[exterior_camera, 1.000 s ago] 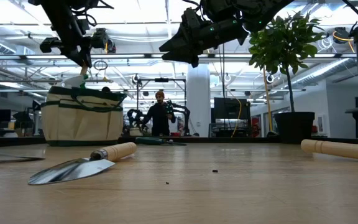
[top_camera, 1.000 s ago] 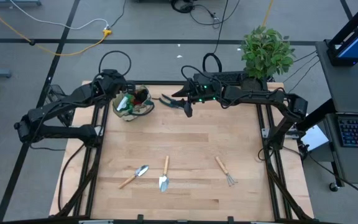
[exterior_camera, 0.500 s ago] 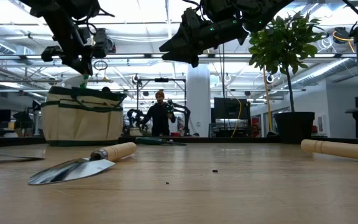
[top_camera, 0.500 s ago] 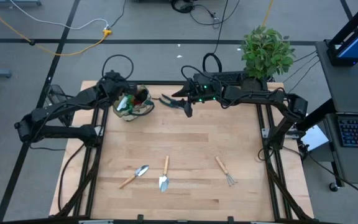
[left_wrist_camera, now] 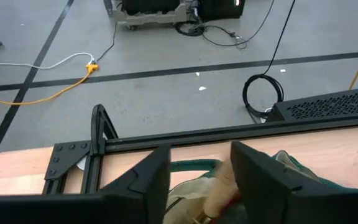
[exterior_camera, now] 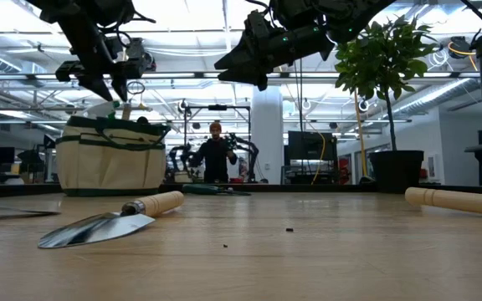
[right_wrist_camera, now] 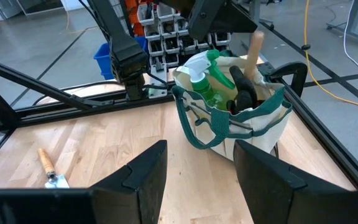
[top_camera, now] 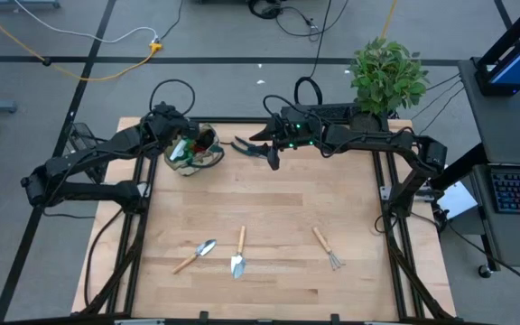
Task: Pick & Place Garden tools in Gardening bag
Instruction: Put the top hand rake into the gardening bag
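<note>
gardening bag [top_camera: 193, 153] at table's far left corner: soft tan fabric, dark green rim, round. wooden handle [right_wrist_camera: 254, 46] stands upright in it beside green spray bottle [right_wrist_camera: 209, 78]. left gripper [left_wrist_camera: 199, 180] just above bag, fingers parted around the handle, grip unclear. right gripper [top_camera: 272, 154] hovers open, empty, above pruning shears [top_camera: 245, 144].

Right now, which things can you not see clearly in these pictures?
- Bottom of the gardening bag: right wrist view, hidden by the spray bottle and wooden handle standing in it.
- Bag in the left wrist view: mostly covered by the left gripper.
- Pruning shears: high view, too small for detail.
- Fork rake prongs: high view, too small to count.
</note>
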### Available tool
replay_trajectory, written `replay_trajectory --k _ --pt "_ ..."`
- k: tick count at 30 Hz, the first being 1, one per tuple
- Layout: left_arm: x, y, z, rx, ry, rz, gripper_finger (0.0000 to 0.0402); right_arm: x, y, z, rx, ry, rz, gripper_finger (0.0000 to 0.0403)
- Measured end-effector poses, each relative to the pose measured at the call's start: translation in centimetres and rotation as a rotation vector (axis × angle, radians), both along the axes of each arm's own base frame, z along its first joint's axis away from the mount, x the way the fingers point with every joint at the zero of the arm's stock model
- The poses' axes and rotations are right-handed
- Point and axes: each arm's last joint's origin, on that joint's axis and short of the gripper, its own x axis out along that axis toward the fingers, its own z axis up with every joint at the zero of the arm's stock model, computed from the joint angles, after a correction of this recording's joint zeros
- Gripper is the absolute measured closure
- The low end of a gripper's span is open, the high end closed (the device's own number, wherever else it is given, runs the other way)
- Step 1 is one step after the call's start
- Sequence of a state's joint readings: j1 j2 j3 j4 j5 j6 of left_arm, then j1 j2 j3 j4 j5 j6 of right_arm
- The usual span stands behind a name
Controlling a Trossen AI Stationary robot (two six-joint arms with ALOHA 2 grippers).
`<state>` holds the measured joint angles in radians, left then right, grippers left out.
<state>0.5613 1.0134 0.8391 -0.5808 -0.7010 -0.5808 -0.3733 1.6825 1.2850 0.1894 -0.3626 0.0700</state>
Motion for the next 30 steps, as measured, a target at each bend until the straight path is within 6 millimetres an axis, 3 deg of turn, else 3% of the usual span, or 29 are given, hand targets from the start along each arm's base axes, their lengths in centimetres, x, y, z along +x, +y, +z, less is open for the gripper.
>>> replay_trajectory --k 13,25,30 --pt "0.0 0.0 0.0 0.007 0.033 -0.019 0.0155 0.0 0.0 0.0 0.015 0.001 -0.005 0.0226" --pt "0.8 0.5 0.7 0.094 0.044 -0.083 0.0164 0.0 0.0 0.0 0.014 0.0 -0.007 0.0226" --pt "1.5 1.4 -0.2 0.048 0.068 -0.107 0.0175 0.0 0.0 0.0 0.016 0.001 -0.008 0.0226"
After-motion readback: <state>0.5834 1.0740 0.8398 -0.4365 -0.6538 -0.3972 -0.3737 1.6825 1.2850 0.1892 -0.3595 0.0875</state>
